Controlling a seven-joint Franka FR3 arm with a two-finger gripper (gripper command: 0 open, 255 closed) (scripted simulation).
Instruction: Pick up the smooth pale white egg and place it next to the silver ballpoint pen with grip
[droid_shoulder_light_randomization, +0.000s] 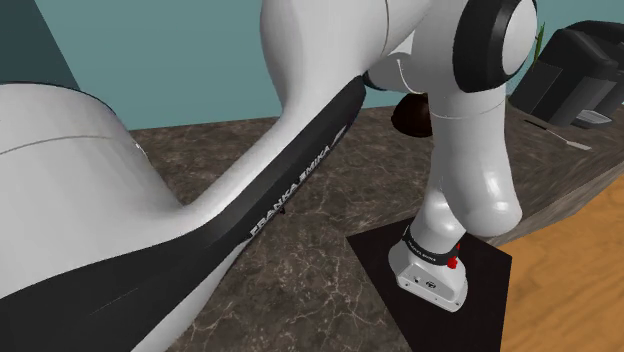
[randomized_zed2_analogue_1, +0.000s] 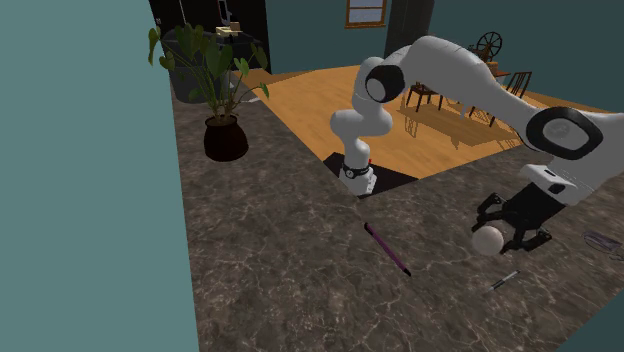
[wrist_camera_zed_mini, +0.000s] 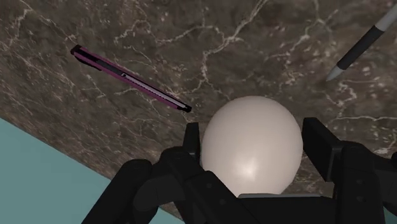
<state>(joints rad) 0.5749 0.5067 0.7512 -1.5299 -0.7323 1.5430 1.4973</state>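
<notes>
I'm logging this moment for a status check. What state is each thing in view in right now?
egg: clasped between the jaws, apart from the silver pen
silver pen: lying flat on the counter, untouched
purple box cutter: lying flat on the counter
potted plant: upright, near the teal wall

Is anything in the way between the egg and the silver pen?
No, nothing visible. The gripper holds the egg, and just bare dark countertop lies between it and the silver pen. The purple box cutter lies off on the egg's other side, out of the path.
</notes>
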